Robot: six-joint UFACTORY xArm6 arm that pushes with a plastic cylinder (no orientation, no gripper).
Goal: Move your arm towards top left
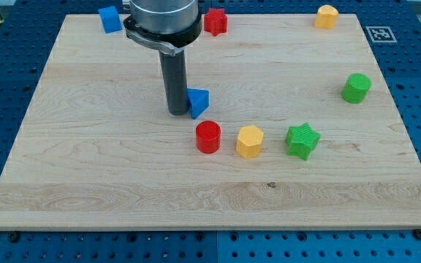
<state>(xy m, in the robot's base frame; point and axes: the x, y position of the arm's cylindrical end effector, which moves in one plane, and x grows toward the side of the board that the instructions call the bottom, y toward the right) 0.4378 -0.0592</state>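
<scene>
Just now my tip (178,112) rests on the tabletop (108,183) left of centre, touching or just beside the left face of a small blue block (199,101); I cannot tell which. No claw is fitted, only the bare rod, and it holds nothing. Below that block, a red cylinder (208,136), a yellow block (249,141) and a green star (302,141) run in a row toward the view's right. Near the top edge sit a blue block (110,19) at left, a red star (215,21) just right of the arm, and a yellow block (327,16) far right. A green cylinder (356,88) stands alone at right.
</scene>
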